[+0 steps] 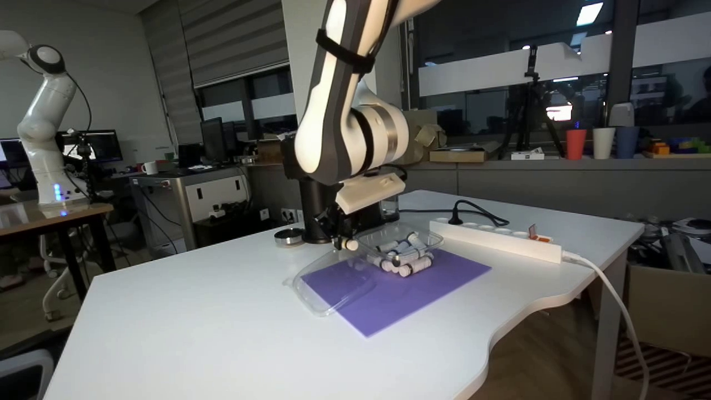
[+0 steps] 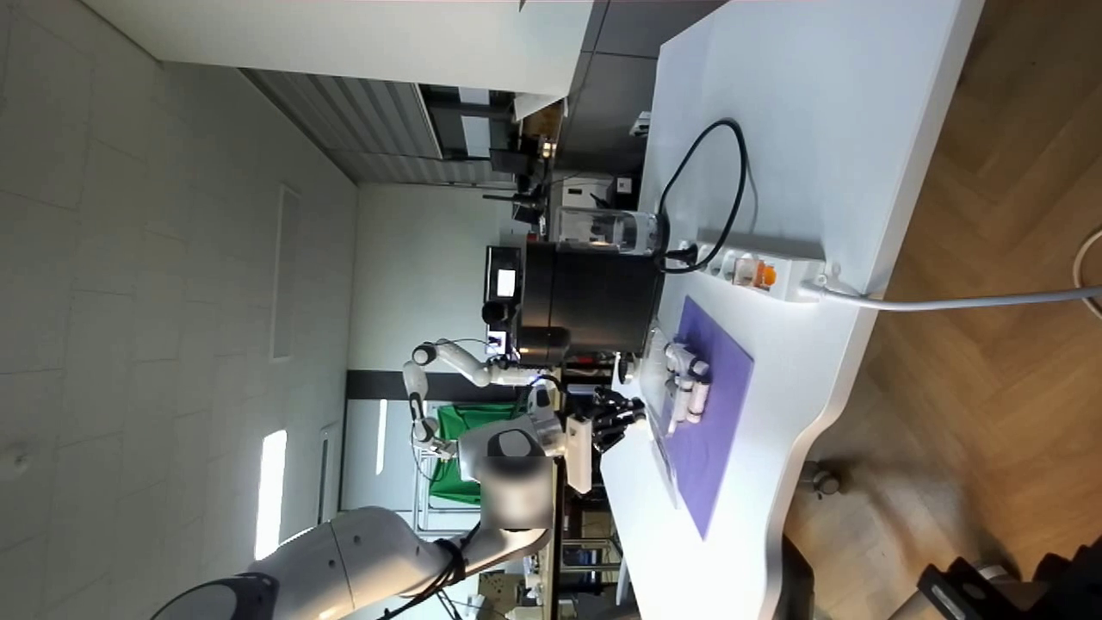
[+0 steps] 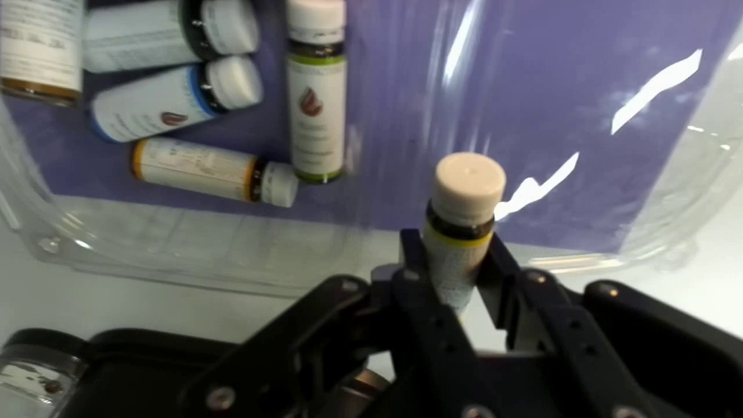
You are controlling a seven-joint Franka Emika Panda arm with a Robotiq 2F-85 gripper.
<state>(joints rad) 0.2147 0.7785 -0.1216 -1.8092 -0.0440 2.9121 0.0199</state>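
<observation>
arm (image 1: pixel 325 105): slanting down, bent at wrist (image 1: pixel 383 139) | gripper (image 3: pixel 457 255): low, aimed downward, fingers (image 3: pixel 500 276) clamped

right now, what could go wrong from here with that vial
The jaws are closed on the yellow-banded vial, its cap jutting out past them; a knock there might twist the vial or work it loose. The clear lid lying open nearby is see-through, so it could be misjudged and caught. In the clear tub, the green-banded vial and orange-banded vial lie on their sides, so a bump may roll them.
</observation>
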